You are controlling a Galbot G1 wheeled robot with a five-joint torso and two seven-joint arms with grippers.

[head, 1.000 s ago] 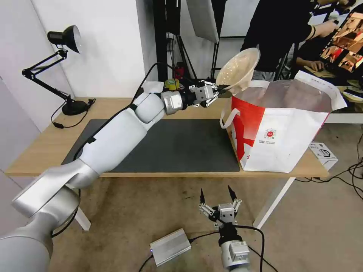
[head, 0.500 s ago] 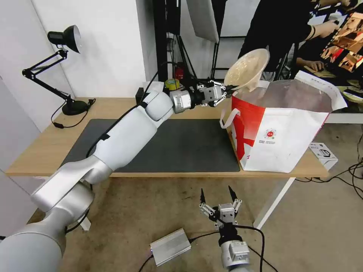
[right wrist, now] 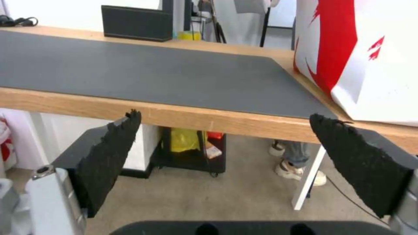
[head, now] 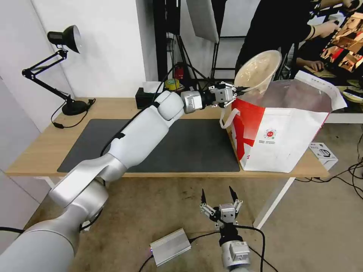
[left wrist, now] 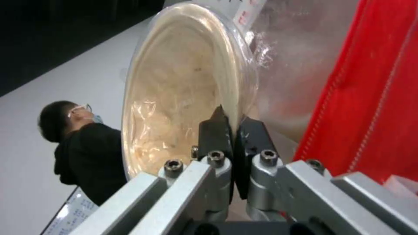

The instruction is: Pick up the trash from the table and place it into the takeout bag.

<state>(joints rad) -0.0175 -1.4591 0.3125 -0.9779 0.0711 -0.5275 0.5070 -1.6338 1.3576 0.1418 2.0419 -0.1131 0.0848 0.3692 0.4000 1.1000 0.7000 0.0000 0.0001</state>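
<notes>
My left gripper [head: 239, 90] is shut on the rim of the tan pulp bowl [head: 258, 71], a piece of the trash, holding it tilted on edge above the back-left corner of the takeout bag [head: 281, 130]. The left wrist view shows the two black fingertips [left wrist: 217, 127] pinching the bowl [left wrist: 174, 85] rim, with the bag's foil lining [left wrist: 300, 36] and red wall right beside it. The white-and-red bag stands open at the right end of the table [head: 38, 151]. My right gripper [head: 216, 194] hangs open below the table's front edge, empty; its pads [right wrist: 109, 156] are wide apart.
A dark grey mat [head: 181, 147] covers the table's middle. A black desk lamp [head: 64, 41] stands at the back left, a black tissue box [head: 145, 99] at the back. A small white box [head: 323, 153] and a silver box [head: 170, 247] lie on the floor.
My left arm has stretched further right, carrying the tan bowl from beside the bag's left edge to over its opening. The right arm has not moved.
</notes>
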